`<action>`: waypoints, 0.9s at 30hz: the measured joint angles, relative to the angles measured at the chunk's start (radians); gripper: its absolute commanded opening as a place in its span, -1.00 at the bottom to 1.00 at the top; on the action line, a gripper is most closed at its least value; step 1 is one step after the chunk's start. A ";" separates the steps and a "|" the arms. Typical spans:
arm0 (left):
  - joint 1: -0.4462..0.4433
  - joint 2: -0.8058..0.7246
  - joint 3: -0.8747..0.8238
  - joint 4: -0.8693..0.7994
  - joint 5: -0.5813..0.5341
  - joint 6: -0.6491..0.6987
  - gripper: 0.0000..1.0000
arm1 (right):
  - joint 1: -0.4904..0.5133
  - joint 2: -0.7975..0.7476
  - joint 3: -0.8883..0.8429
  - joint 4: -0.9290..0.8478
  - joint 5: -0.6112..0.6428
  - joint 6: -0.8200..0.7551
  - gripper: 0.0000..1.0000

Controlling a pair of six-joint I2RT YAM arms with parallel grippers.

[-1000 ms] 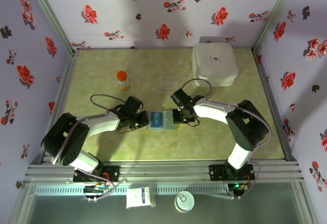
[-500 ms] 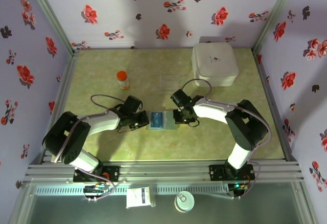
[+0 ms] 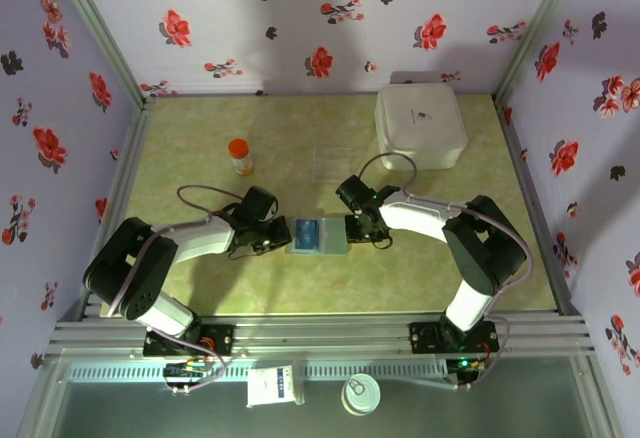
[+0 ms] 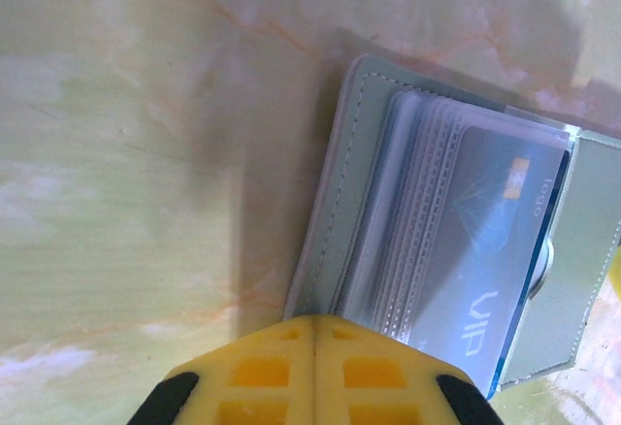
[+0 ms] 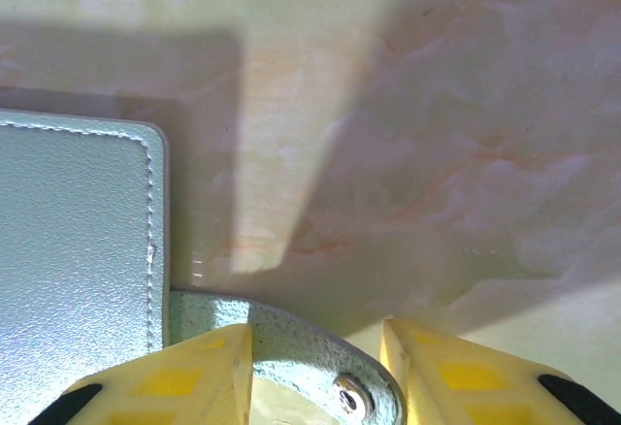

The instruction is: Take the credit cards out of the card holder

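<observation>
The grey card holder [image 3: 320, 236] lies opened flat on the table between both arms. In the left wrist view, the card holder [image 4: 364, 144] has clear sleeves, and a blue credit card [image 4: 475, 241] marked VIP sits in the top one. My left gripper [image 4: 312, 320] is shut, its tips resting at the holder's near edge; from above, the left gripper [image 3: 281, 237] sits at the holder's left side. My right gripper [image 5: 315, 338] is open around the holder's snap tab [image 5: 291, 352], beside the grey panel [image 5: 78, 250]. Seen from above, the right gripper [image 3: 352, 230] is at the holder's right edge.
A large white box [image 3: 420, 126] stands at the back right. An orange-capped bottle [image 3: 240, 155] stands at the back left, and a clear plastic rectangle [image 3: 330, 158] lies behind the holder. Floral walls close in the table on three sides.
My right gripper's fingers have spread apart from shut around the snap tab. The left gripper and the holder have stayed put.
</observation>
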 measured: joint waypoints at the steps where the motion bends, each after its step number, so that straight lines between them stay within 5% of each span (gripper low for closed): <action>1: 0.000 0.000 0.000 0.000 0.000 0.000 -0.95 | 0.000 0.000 0.000 -0.003 0.004 0.000 -0.16; 27: 0.003 0.007 0.007 -0.008 0.011 0.004 -0.96 | -0.005 0.026 0.039 -0.067 0.034 -0.010 -0.37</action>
